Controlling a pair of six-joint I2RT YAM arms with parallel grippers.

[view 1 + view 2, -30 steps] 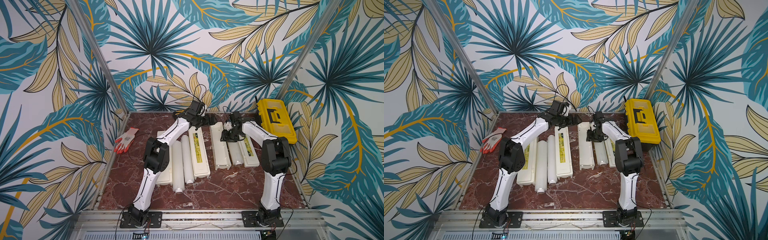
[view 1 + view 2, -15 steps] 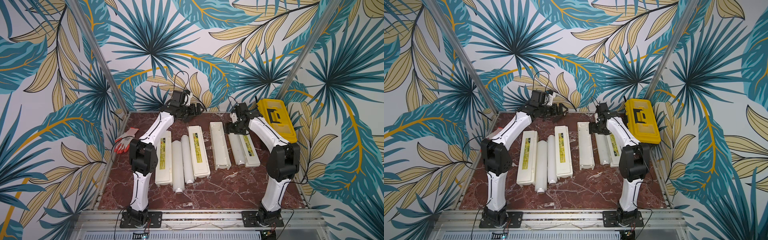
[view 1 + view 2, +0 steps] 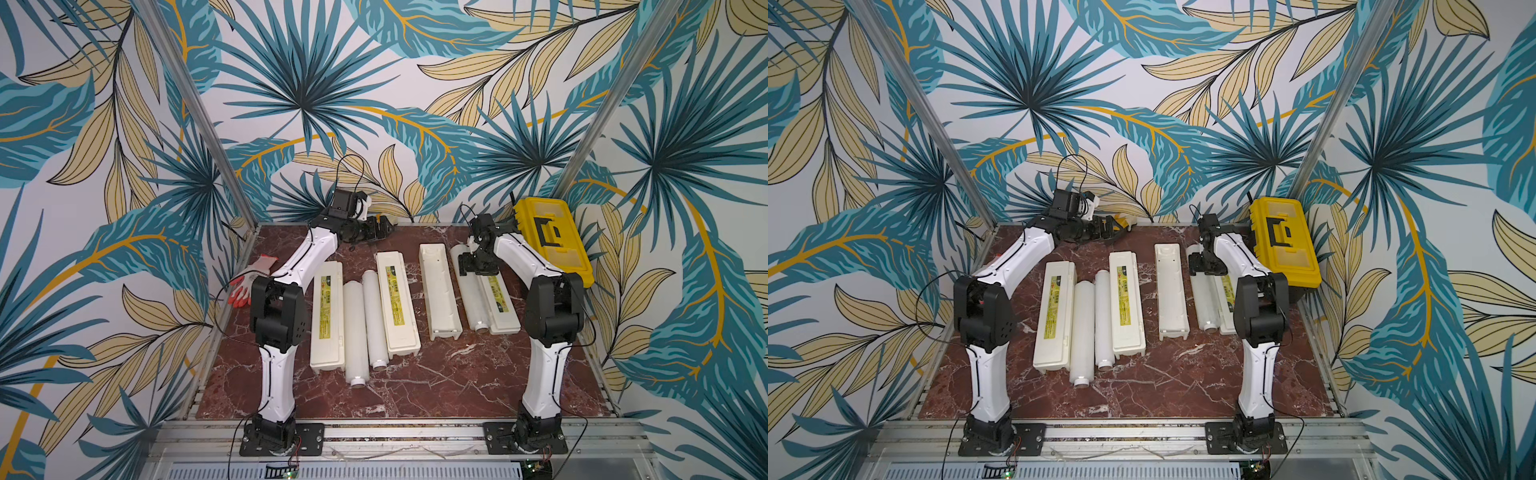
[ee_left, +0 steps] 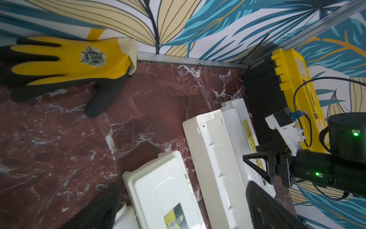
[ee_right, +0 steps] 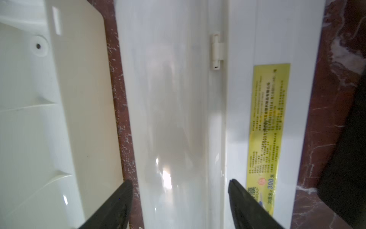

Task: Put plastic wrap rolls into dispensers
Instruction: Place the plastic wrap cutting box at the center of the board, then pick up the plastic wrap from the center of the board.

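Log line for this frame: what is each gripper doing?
left gripper: open, empty, raised at rear | right gripper: open, straddling plastic wrap roll beside labelled dispenser | roll: not yet loaded

The walls (image 3: 374,83) are covered in a pattern of teal palm fronds and beige leaves with orange-yellow stems on white. The tabletop (image 3: 457,374) is finished in dark red marble veined with white.

The dispensers (image 3: 440,299) are seen to be cream-white, most with yellow-green label strips (image 3: 328,307); the plastic wrap rolls (image 3: 355,328) are glossy white, the toolbox (image 3: 552,245) yellow with a black handle, the orange-red glove (image 3: 249,278) white-cuffed, the yellow glove (image 4: 69,61) black-fingered with a green-and-white badge, and the arms (image 3: 278,374) white with black joints.
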